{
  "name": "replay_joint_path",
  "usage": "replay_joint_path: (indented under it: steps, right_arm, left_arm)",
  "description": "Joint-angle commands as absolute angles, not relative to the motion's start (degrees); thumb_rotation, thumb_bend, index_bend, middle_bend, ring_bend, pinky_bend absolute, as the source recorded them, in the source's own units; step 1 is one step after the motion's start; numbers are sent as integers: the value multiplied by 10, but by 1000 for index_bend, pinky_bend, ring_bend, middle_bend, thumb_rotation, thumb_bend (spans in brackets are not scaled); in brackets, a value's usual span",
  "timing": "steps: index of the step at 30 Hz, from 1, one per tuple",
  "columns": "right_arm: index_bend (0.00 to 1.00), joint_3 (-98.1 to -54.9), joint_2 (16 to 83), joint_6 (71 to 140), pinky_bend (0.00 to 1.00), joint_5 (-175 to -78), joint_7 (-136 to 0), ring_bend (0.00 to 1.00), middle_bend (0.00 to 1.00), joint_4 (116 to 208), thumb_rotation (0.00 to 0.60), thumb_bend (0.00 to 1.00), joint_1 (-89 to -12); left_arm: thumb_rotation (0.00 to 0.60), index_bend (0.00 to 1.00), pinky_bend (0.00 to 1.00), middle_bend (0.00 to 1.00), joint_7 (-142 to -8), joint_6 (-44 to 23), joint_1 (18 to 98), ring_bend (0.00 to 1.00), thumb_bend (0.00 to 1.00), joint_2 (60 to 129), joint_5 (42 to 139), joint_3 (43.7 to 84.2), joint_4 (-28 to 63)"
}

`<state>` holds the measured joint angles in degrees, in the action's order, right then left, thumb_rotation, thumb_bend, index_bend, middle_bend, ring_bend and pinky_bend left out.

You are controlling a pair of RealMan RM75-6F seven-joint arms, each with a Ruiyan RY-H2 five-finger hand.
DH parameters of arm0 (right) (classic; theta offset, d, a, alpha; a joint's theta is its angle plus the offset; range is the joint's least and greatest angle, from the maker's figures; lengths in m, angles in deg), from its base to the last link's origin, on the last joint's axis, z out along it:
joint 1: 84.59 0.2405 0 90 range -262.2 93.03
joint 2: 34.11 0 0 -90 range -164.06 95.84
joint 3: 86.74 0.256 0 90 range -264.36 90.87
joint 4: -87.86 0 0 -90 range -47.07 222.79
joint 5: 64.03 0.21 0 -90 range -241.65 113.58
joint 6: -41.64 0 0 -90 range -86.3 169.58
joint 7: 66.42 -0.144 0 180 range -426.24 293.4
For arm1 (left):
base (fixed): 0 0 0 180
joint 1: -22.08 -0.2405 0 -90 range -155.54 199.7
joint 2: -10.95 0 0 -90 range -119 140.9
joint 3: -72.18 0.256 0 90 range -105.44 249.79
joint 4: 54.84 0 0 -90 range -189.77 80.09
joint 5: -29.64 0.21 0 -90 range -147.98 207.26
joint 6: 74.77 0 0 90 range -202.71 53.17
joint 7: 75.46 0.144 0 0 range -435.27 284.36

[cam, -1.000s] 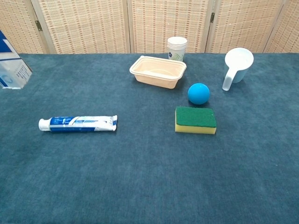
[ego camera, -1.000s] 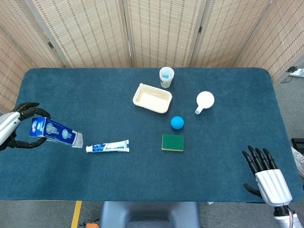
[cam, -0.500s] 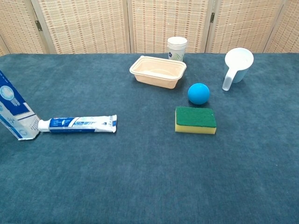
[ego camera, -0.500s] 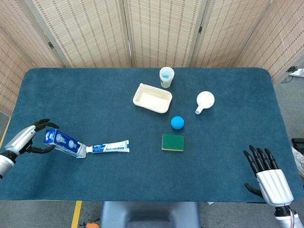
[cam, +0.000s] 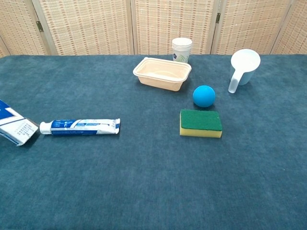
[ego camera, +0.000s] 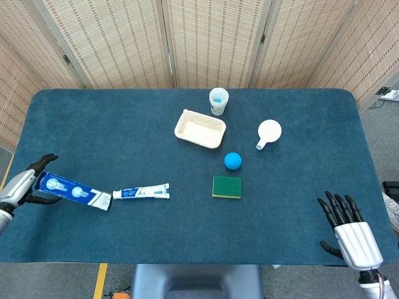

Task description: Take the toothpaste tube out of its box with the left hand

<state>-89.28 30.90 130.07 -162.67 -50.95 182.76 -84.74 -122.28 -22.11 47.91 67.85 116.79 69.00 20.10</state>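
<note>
Blue toothpaste box (ego camera: 73, 192) lies at the table's nine o'clock edge, my left hand (ego camera: 25, 185) open around its far end. Toothpaste tube (ego camera: 141, 193) rests free just beyond its mouth. My right hand (ego camera: 349, 232) waits at five o'clock, fingers spread.

My toothpaste tube (ego camera: 141, 193) lies flat on the blue table, white with blue print, out of its box, cap end pointing toward my left. The box (ego camera: 73, 192), blue and white, long and narrow, lies low just beside that cap, its open end (cam: 25, 134) facing the tube, its far end between my left hand's open fingers.
</note>
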Motion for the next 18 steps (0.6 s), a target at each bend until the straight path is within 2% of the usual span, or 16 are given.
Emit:
replay_joint_path:
  steps: [1, 11, 15, 18]
  right_arm:
    - [0, -893, 309, 1301, 0, -1628, -509, 0, 0, 1828, 600, 128, -848]
    - [0, -894, 310, 1302, 0, -1627, -508, 0, 0, 1828, 600, 128, -848]
    - [0, -892, 309, 1305, 0, -1624, -507, 0, 0, 1829, 600, 128, -849]
    - [0, -888, 309, 1309, 0, -1618, -508, 0, 0, 1829, 600, 128, -852]
  left_arm:
    - [600, 0, 0, 0, -1176, -211, 466, 0, 191, 669, 1134, 686, 208]
    - [600, 0, 0, 0, -1109, -183, 444, 0, 187, 664, 1122, 696, 230]
    - [600, 0, 0, 0, -918, -86, 386, 0, 192, 680, 1111, 711, 289]
    - [600, 0, 0, 0, -801, 22, 334, 0, 193, 724, 1114, 716, 318]
